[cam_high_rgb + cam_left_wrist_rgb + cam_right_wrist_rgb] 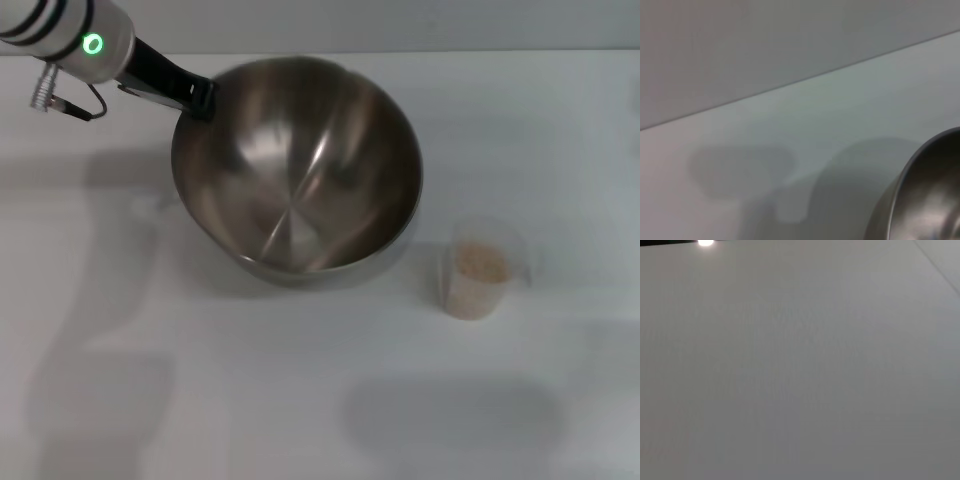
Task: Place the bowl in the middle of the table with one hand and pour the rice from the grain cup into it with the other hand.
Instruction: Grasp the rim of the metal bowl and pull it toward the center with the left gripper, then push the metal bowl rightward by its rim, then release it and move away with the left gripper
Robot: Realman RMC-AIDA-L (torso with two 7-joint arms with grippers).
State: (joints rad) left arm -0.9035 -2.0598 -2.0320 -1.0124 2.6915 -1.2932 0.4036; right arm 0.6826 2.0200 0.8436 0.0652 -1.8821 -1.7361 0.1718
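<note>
Near the middle of the counter point(300, 400) you can see the bowl point(300, 170), tilted, its far-left rim pinched by the fingers of your left gripper point(200, 98). Those fingers sit narrow, closed on the thin steel edge, one seemingly inside the rim and one outside. Gripping by the rim is likely why the bowl hangs tipped rather than flat: its weight swings down away from the grip, and the low side appears to touch the counter or sit just above it; you cannot tell which. From the left wrist view only a curve of the bowl point(925, 200) shows.

Just to the right of the bowl stands the grain cup point(482, 268), upright, with the rice point(478, 265) filling its lower part. Your right gripper is not in view; its camera shows only a plain grey surface and a bright light.
</note>
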